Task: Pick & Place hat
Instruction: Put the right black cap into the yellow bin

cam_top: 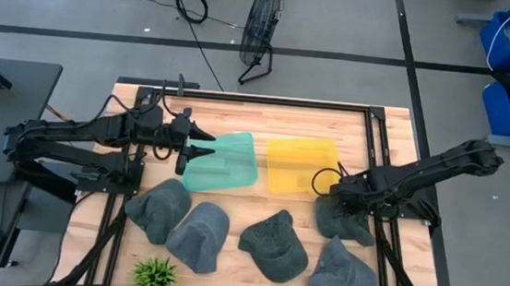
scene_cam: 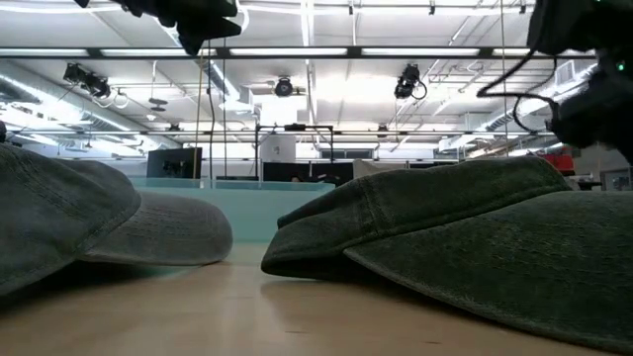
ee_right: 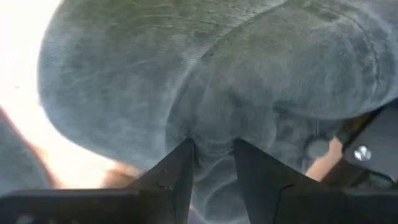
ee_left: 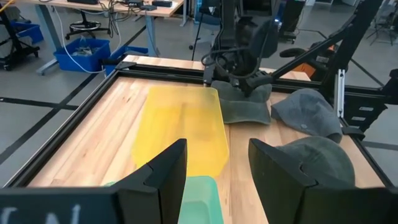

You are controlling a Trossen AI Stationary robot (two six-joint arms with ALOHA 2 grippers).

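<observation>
Several grey caps lie on the wooden table's near part, crown up. The far-right cap (cam_top: 348, 223) (ee_left: 246, 107) sits by the near-right corner of the yellow tray (cam_top: 299, 165). My right gripper (cam_top: 331, 203) (ee_right: 211, 163) is down on this cap, still part open at its cloth. The other caps (cam_top: 158, 209) (cam_top: 199, 236) (cam_top: 274, 247) (cam_top: 344, 273) are untouched. My left gripper (cam_top: 201, 146) (ee_left: 217, 167) hovers open above the teal tray (cam_top: 224, 163), holding nothing. My right gripper has its two fingertips apart at the cap's cloth, not yet pinching it. It comes from above, slanting in from the table's right. The cap still lies on the table (ee_left: 249, 115), and its cloth bunches around the fingers.
The teal and yellow trays lie side by side in the table's middle. A black frame (cam_top: 374, 153) borders the table, close to the right arm. A small green plant (cam_top: 155, 275) stands at the near edge. In the low view two caps (scene_cam: 109, 232) (scene_cam: 475, 232) fill the foreground.
</observation>
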